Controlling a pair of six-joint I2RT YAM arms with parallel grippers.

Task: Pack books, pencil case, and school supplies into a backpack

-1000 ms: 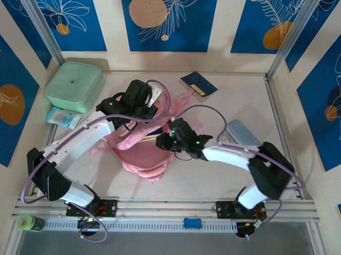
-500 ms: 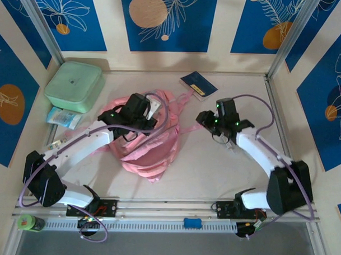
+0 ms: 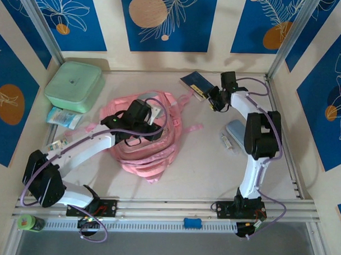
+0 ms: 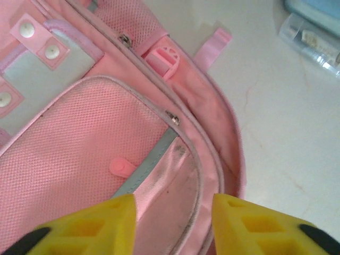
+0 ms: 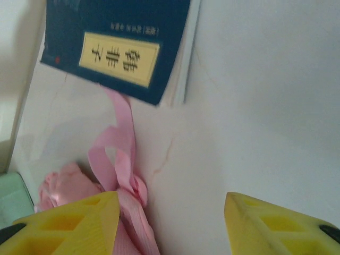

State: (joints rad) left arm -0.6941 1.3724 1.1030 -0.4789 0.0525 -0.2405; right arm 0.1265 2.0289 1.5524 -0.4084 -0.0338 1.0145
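Observation:
The pink backpack (image 3: 150, 152) lies flat left of the table's middle, its zip pocket (image 4: 175, 180) closed. My left gripper (image 3: 147, 122) hovers over it. Its yellow fingers (image 4: 119, 220) stand open above the pocket's zipped edge with nothing between them. A dark navy book (image 3: 198, 84) with a pale title label (image 5: 119, 58) lies at the back. My right gripper (image 3: 213, 99) hangs just right of it, open and empty, above bare table and a pink strap (image 5: 121, 135). A pale blue pencil case (image 3: 236, 130) rests at the right.
A mint-green box (image 3: 74, 86) stands at the back left, with a pale blue packet (image 3: 63, 117) in front of it. A clear tube (image 3: 226, 142) lies beside the pencil case. Metal frame posts and walls close in the table's back and sides.
My left gripper has opened over the backpack, which now lies flatter. My right arm swung from the backpack to the back right beside the navy book, its jaws opening wider.

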